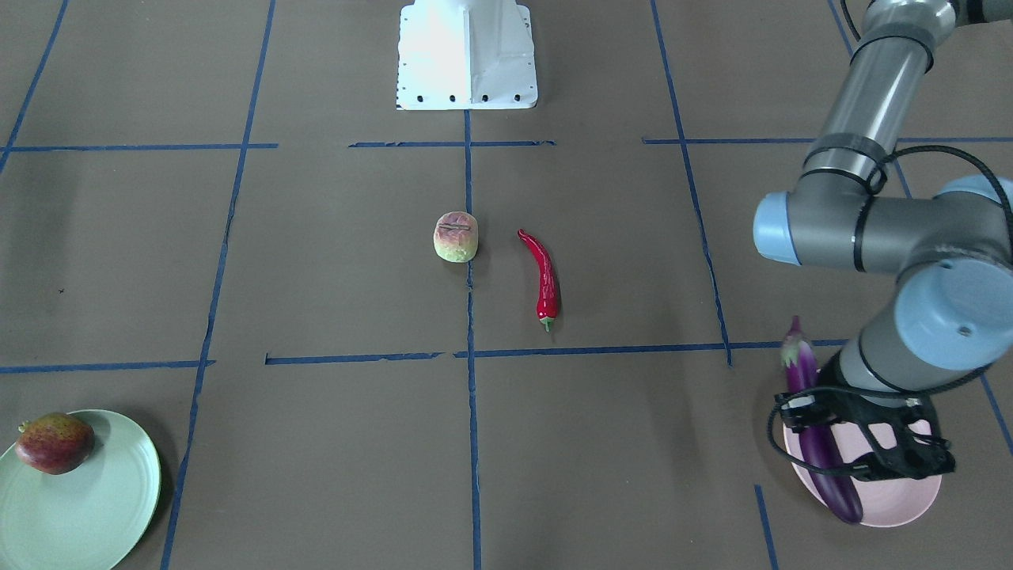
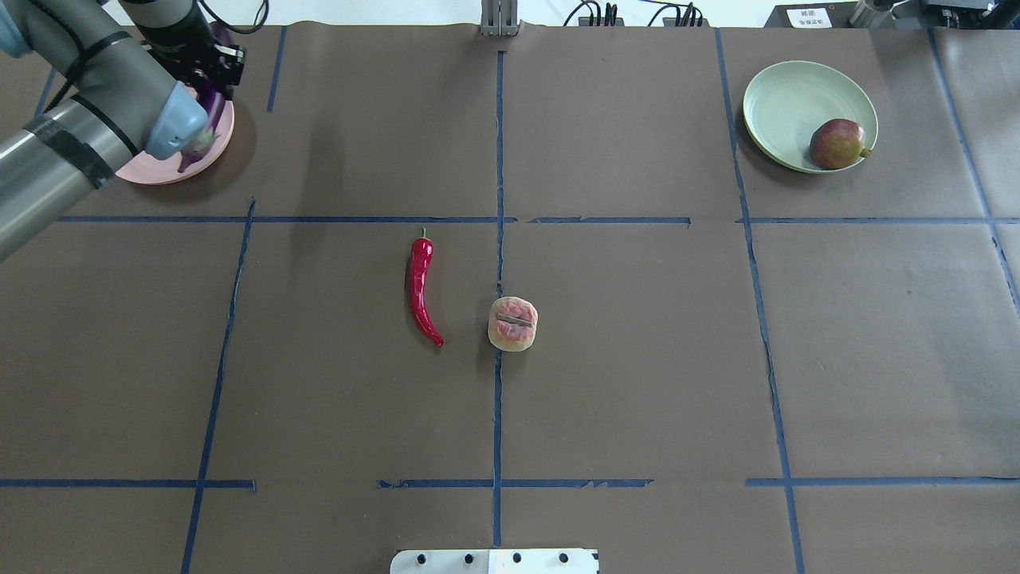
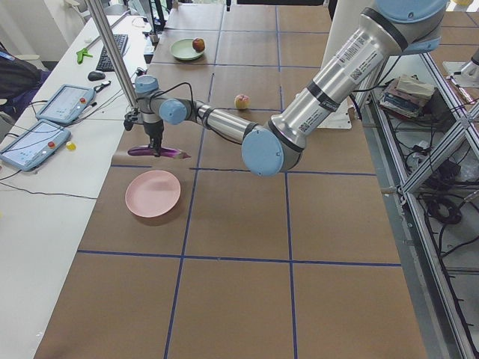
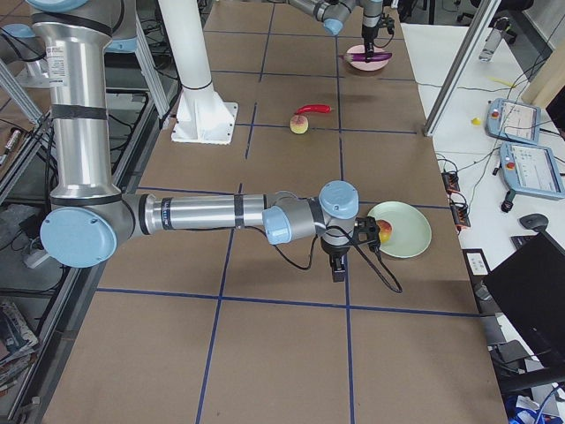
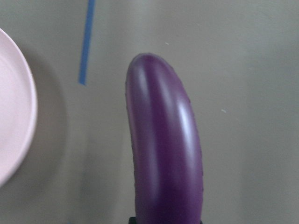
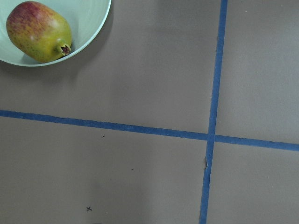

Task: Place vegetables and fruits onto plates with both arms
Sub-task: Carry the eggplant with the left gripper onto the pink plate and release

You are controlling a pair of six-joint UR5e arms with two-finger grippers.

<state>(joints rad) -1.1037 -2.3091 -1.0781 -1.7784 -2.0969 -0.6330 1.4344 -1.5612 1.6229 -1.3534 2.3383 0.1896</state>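
Observation:
My left gripper is shut on the purple eggplant and holds it level above the table just beside the pink plate; the left wrist view shows the eggplant with the plate's rim to its left. The dark red-green fruit lies on the mint green plate. The red chili and the paler fruit lie side by side mid-table. My right gripper hovers near the green plate; it is open.
The white robot base stands at the table's middle edge. Blue tape lines divide the brown table cover into squares. Tablets and cables lie on the white bench beyond the plates' side.

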